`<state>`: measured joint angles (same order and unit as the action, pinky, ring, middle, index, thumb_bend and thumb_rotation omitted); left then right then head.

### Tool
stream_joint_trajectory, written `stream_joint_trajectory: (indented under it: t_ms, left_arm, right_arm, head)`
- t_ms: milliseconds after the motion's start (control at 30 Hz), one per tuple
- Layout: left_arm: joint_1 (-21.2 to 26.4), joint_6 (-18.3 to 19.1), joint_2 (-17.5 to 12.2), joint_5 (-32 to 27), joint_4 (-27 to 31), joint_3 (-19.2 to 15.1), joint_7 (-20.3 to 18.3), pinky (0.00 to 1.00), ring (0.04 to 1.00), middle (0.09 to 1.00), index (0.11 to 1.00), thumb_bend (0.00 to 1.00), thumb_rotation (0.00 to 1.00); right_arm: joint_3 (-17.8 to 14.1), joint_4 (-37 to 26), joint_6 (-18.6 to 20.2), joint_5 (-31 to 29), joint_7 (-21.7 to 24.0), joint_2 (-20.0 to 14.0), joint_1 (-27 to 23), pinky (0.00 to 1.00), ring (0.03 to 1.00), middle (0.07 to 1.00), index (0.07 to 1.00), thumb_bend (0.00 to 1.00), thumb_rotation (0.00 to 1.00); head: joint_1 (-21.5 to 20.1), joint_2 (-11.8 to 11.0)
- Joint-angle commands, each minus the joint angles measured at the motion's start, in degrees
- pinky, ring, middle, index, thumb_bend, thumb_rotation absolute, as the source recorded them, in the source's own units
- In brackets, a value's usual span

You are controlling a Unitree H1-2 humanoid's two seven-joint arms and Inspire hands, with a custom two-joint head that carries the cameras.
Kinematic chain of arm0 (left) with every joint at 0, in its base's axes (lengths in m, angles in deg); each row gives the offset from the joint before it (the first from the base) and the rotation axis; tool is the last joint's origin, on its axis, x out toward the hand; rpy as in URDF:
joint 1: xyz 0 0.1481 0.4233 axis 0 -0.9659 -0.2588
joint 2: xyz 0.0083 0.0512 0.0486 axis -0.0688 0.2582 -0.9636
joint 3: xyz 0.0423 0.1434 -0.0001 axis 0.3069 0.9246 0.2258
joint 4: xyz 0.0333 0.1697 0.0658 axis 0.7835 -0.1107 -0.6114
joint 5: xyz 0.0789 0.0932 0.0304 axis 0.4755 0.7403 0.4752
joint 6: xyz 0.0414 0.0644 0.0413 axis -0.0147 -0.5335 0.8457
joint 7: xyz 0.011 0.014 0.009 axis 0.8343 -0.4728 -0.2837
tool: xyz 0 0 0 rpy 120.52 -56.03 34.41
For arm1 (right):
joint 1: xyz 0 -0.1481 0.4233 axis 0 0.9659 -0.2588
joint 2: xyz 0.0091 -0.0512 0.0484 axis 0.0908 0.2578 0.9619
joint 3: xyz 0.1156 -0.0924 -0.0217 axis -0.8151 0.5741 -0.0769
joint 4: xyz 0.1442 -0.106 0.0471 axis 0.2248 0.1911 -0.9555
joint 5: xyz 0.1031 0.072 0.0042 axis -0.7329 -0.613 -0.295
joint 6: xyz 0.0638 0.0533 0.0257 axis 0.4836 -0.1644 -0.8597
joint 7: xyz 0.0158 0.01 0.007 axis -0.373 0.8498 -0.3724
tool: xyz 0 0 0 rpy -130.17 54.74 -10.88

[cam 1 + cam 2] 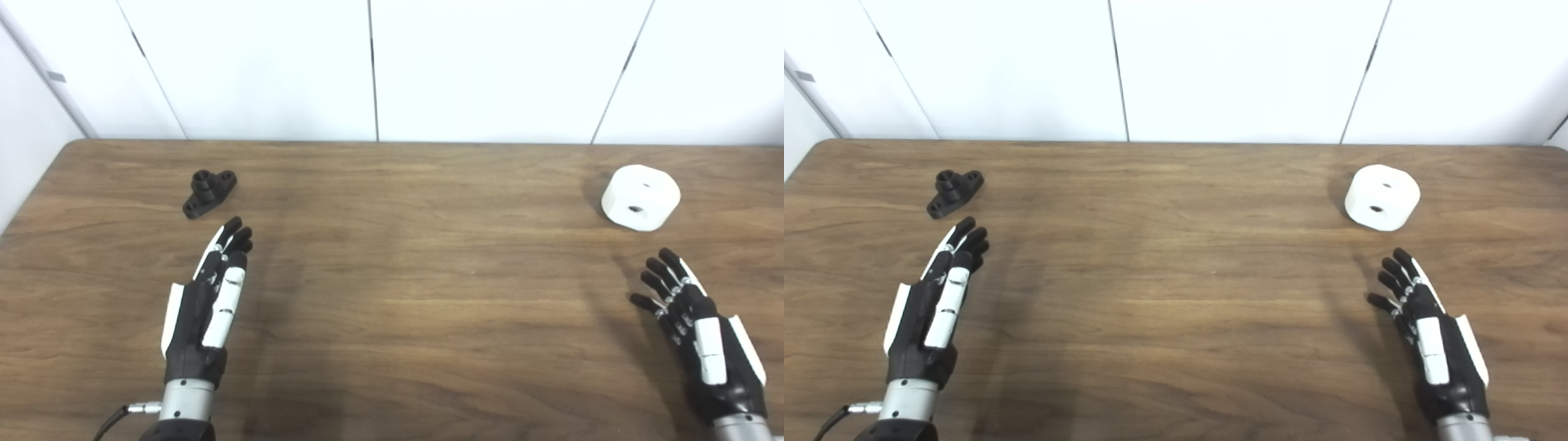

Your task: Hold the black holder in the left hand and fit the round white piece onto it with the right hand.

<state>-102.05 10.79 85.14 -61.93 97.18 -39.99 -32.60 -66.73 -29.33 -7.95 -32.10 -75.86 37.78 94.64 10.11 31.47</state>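
Small black plastic holder (209,192) far left on brown wooden worktop (404,288); round white plastic piece (640,197) far right, well apart.

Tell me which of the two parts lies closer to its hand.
The black holder: the left hand nearly reaches it, while the round white piece sits farther beyond the right hand.

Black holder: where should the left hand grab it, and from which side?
Probably across the narrow waist of the black holder's flat base, beside the raised post. It lies flat on the table, long axis diagonal, post pointing up, so gripping the base's long edges leaves the post free for the white piece. The left hand, open, sits just nearer than it; come from above, from the near side.
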Motion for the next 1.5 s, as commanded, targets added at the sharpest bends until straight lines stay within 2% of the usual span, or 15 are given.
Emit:
stream_joint_trajectory:
  t_ms: [0,333,533,900,1000,1467]
  left_arm:
    - [-9.6,-2.0,1.0,0.3,0.8,0.5,0.2,0.95,0.915,0.911,0.931,0.47,0.77]
    - [-9.8,-1.4,1.4,1.0,0.9,1.2,0.3,0.94,0.92,0.916,0.935,0.47,0.76]
    - [-9.9,-1.8,1.6,1.6,0.0,1.9,0.4,0.93,0.913,0.913,0.929,0.45,0.74]
    - [-9.8,-4.3,2.3,4.2,-2.7,4.0,1.6,0.9,0.893,0.896,0.92,0.47,0.69]
    - [-9.8,-3.9,2.5,5.0,-2.6,4.5,2.0,0.89,0.887,0.893,0.911,0.46,0.68]
    - [-9.5,-3.8,2.8,6.0,-3.0,5.7,2.8,0.87,0.881,0.887,0.899,0.42,0.59]
  right_arm:
    - [-0.7,-1.0,-1.6,0.0,-0.4,-1.0,0.0,0.82,0.917,0.926,0.95,0.66,1.0]
    - [-0.9,-0.3,-0.8,-0.6,0.0,-1.4,-0.1,0.83,0.919,0.929,0.953,0.69,1.0]
    - [-0.9,0.9,-1.7,-1.1,0.2,-1.6,0.0,0.84,0.925,0.933,0.957,0.67,1.0]
    - [-0.9,4.3,-4.8,-2.5,1.5,-2.5,-0.4,0.92,0.968,0.98,0.999,0.66,1.0]
    - [-0.8,3.8,-4.1,-1.1,0.5,-2.2,-0.2,0.9,0.96,0.962,0.983,0.57,1.0]
    - [-1.2,3.9,-3.2,-1.6,0.7,-2.8,-0.2,0.96,0.989,0.978,1.0,0.53,1.0]
  head:
    - [0.1,0.0]
    - [1.8,-0.6]
    - [5.0,-2.5]
    - [10.2,-6.7]
    - [11.1,-7.3]
    - [14.3,-8.4]
